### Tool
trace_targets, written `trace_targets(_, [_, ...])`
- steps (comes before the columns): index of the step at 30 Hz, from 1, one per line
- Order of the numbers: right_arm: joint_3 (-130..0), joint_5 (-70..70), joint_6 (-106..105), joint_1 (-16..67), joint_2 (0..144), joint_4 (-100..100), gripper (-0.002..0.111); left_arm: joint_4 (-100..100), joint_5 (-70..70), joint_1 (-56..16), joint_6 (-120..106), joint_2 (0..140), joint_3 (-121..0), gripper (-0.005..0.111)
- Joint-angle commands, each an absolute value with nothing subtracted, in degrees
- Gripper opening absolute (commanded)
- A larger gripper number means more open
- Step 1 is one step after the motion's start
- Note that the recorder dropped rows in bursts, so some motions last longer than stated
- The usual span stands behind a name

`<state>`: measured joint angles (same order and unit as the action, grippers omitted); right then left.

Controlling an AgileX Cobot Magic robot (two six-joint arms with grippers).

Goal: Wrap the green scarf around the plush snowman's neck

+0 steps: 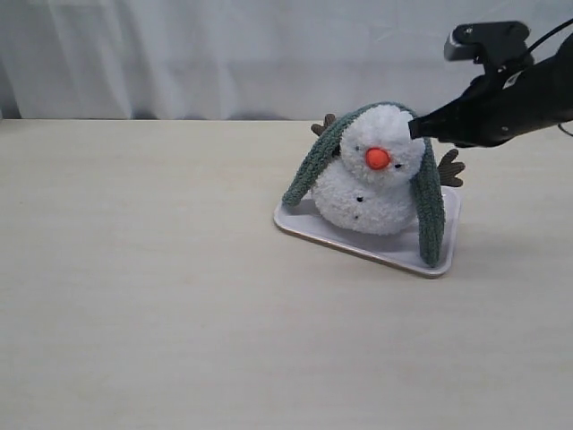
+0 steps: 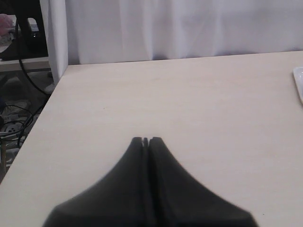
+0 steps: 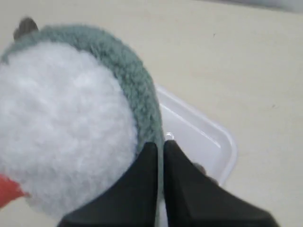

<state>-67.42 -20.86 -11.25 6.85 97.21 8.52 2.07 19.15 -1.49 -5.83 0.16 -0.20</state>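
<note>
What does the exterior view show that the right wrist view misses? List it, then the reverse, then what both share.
Only exterior: both hanging ends of the green scarf, the body of the plush snowman with its black buttons, the curtain.
Only right wrist: a close look at the shut fingertips of the right gripper right at the scarf's edge, though a pinch cannot be confirmed.
Both: the right gripper, the white head, orange nose, the scarf merely draped over the head, the white tray, the table.
</note>
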Motion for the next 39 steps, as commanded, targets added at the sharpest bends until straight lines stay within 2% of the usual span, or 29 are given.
trace_targets(1, [-67.6,-17.5,-11.3,6.8,93.1,8.9,0.004,2.2,18.6,-1.4,-5.8,0.0,0.0,0.000])
trace_targets(3, [-70.6,-21.4,-11.3,6.8,93.2,10.0,0.004,2.2,18.6,-1.4,-5.8,0.0,0.0,0.000])
trace_targets(6, [-79.7,-35.7,-13.1,6.8,96.3,10.0,0.004,2.2,18.6,-1.4,-5.8,0.0,0.0,0.000])
trace_targets(7, [-87.1,-44.9,-14.1,6.8,99.4,10.0,0.004,2.2,18.6,-1.4,-5.8,0.0,0.0,0.000])
trace_targets(11, [-102.5,-57.6,-14.5,6.8,108.2,10.0,0.004,2.2,18.6,-1.4,-5.8,0.0,0.0,0.000])
trace_targets(15, [-104.4,-57.9,-18.2,6.8,113.4,12.8,0.004,2.2,18.5,-1.4,-5.8,0.0,0.0,0.000])
trace_targets(21, [-104.4,-50.2,-17.3,6.8,116.3,12.6,0.004,2.2,18.5,-1.4,-5.8,0.0,0.0,0.000])
trace_targets(39, [-104.3,-51.9,-18.3,6.7,121.4,12.6,0.004,2.2,18.5,-1.4,-5.8,0.0,0.0,0.000])
